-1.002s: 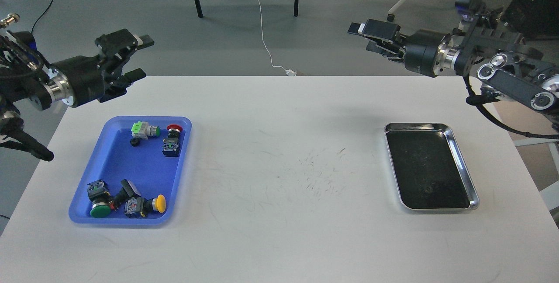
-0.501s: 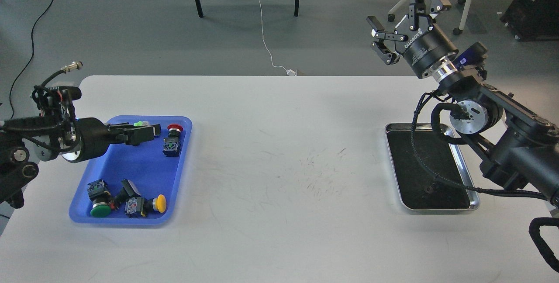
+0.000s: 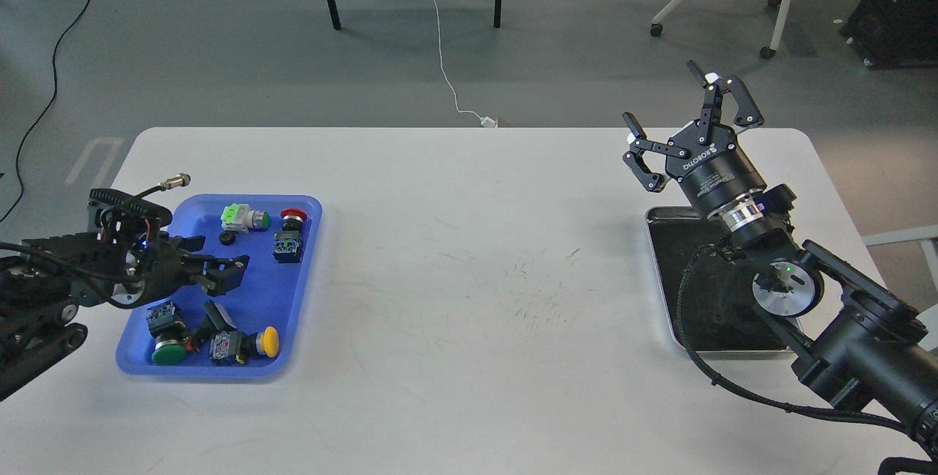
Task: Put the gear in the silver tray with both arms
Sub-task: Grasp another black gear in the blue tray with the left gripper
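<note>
- Your left pincer (image 3: 214, 270) hangs open and empty over the blue tray (image 3: 304, 255), which holds button switches: green (image 3: 166, 352) and yellow (image 3: 267, 341) ones just below the fingers, a red one (image 3: 292, 217) above.
- Your right pincer (image 3: 685, 136) is spread wide, gripping nothing.
- The silver tray (image 3: 667, 281) lies below it, partly under that arm, near the table's (image 3: 476, 277) right edge.
- Bare tabletop separates the trays.
</note>
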Motion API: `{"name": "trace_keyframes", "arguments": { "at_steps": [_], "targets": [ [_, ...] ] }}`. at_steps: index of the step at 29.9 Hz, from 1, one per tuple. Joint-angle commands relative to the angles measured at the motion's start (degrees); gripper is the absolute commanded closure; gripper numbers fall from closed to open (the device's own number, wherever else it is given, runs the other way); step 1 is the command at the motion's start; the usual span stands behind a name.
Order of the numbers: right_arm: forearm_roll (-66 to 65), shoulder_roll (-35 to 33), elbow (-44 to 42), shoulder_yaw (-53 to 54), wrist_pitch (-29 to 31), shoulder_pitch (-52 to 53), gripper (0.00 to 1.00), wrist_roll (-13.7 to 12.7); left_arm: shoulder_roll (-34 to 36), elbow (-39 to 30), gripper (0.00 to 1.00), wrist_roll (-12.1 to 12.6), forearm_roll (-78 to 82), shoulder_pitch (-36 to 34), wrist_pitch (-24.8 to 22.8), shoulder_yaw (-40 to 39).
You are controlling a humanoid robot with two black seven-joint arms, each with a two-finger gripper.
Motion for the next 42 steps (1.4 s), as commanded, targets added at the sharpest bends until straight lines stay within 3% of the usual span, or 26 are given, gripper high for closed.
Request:
{"name": "trace_keyframes", "arguments": {
  "at_steps": [1, 23, 34, 42],
  "targets": [
    [0.0, 0.2, 0.0, -0.1, 0.0, 0.0, 0.02, 0.0, -1.9, 3.4, 0.22, 0.1, -0.4, -0.4, 1.3, 0.0],
    [-0.1, 0.0, 0.0, -0.1, 0.0, 0.0, 0.02, 0.0, -7.3, 13.1, 0.23, 0.7, -7.8, -1.5, 7.0, 0.1],
    [-0.1, -0.2, 0.0, -0.2, 0.0, 0.0, 0.02, 0.0, -8.0, 13.2, 0.42, 0.3, -7.8, -1.3, 7.0, 0.1],
    [-0.1, -0.2, 0.0, -0.2, 0.0, 0.0, 0.02, 0.0, -8.5, 13.3, 0.43, 0.2, -7.8, -1.2, 7.0, 0.2]
  ]
}}
